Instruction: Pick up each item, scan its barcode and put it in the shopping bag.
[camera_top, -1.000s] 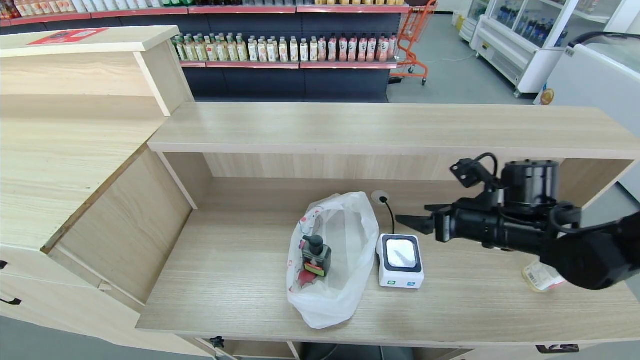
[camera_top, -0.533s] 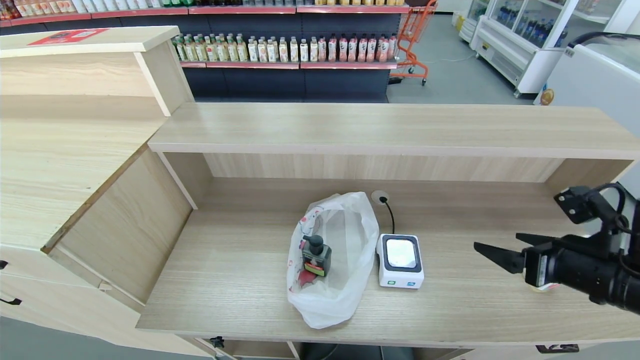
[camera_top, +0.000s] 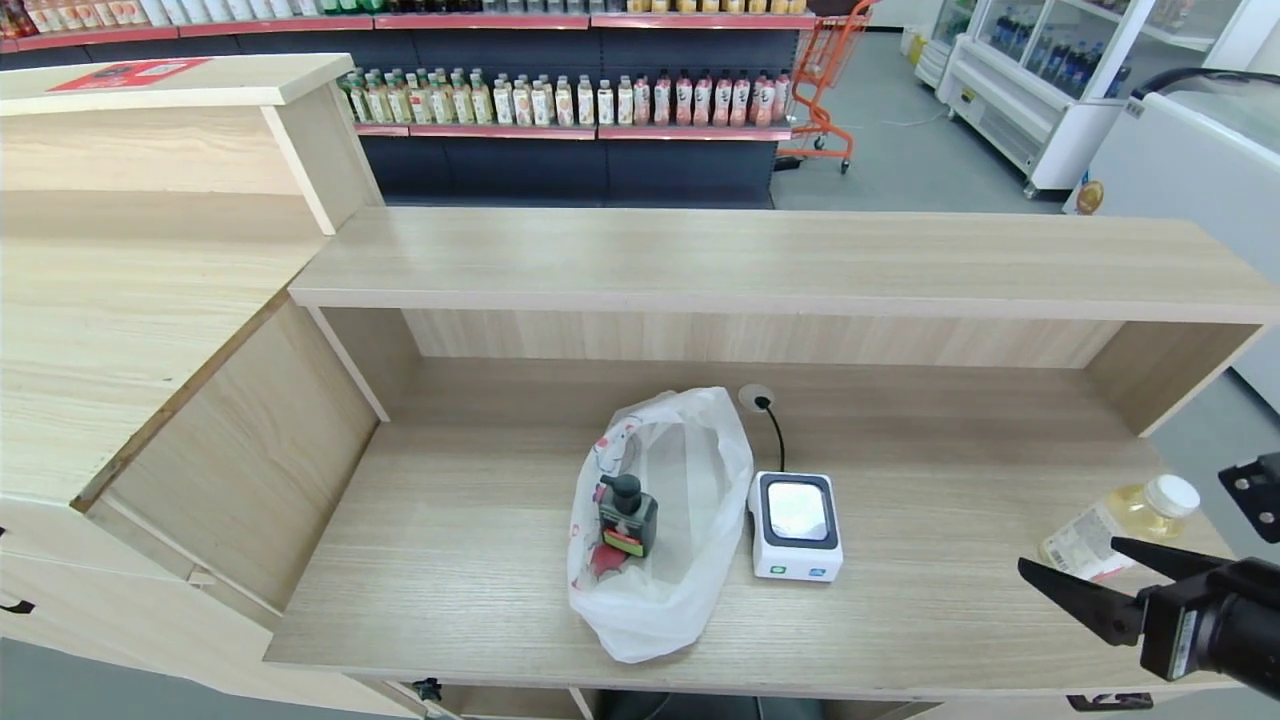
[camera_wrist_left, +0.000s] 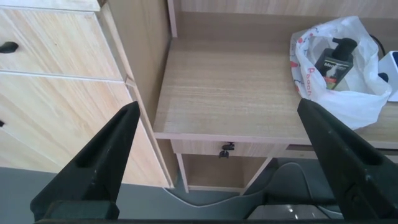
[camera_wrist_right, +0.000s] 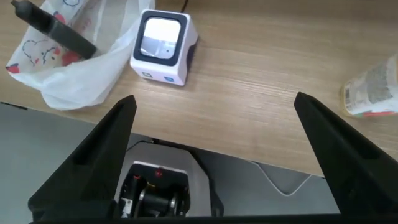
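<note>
Head view: bottle w/ white cap stands upright at the far right end of the bench, near the side panel. Right gripper hangs just in front of it, jaws wide apart, nothing held. Step in hand, I judge: grab that bottle. Best to close across the body, not cap or label, so the barcode stays free for the scanner. Round body may tip, so approach square. Bag w/ a pump bottle inside sits right beside the scanner. Room: front edge close, upper shelf over the back, open bench btwn bottle & scanner. Left gripper is wide open, empty, off the bench's front left corner.
</note>
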